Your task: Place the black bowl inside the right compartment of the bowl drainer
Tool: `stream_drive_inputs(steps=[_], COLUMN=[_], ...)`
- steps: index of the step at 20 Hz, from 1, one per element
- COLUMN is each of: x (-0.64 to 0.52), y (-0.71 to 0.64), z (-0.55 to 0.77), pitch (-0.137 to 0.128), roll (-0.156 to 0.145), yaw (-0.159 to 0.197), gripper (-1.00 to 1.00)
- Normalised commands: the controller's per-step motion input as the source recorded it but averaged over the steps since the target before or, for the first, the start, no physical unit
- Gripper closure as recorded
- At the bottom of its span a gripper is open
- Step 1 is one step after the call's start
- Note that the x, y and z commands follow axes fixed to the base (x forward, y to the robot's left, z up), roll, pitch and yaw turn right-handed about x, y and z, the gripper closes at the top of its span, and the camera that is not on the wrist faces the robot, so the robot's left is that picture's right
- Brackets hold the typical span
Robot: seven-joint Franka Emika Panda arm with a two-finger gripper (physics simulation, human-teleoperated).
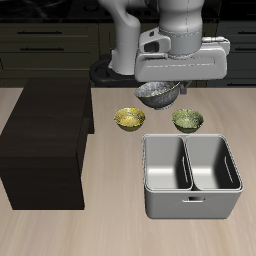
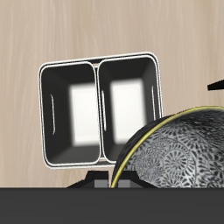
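Note:
The black bowl point(image 1: 157, 94), silvery and speckled inside with a thin yellow-gold rim, hangs tilted in the air under my gripper point(image 1: 161, 86), which is shut on its rim. It is held above the table, behind the bowl drainer point(image 1: 190, 206), a grey two-well tub near the front edge with a small handle on its front wall. In the wrist view the black bowl point(image 2: 179, 153) fills the space close to the camera, and the bowl drainer point(image 2: 99, 96) lies below with both wells empty. My fingertips show there on either side of the bowl's rim.
A small yellow-gold bowl point(image 1: 128, 118) and a small green bowl point(image 1: 187, 120) sit on the table just behind the drainer, under the held bowl. A large dark box point(image 1: 45, 140) stands beside the drainer. Dark cabinets line the back.

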Motion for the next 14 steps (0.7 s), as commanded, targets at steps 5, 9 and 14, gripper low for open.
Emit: stream_drive_inputs(steps=[5,9,14], x=[0.11,0.12,0.1], y=[0.18,0.13,0.04], z=[-0.03,-0.04,-0.07], pitch=[-0.002,0.0,0.001], roll=[-0.005,-0.01,-0.008], yaw=[-0.003,0.008,-0.006], gripper=[1.0,1.0,1.0])
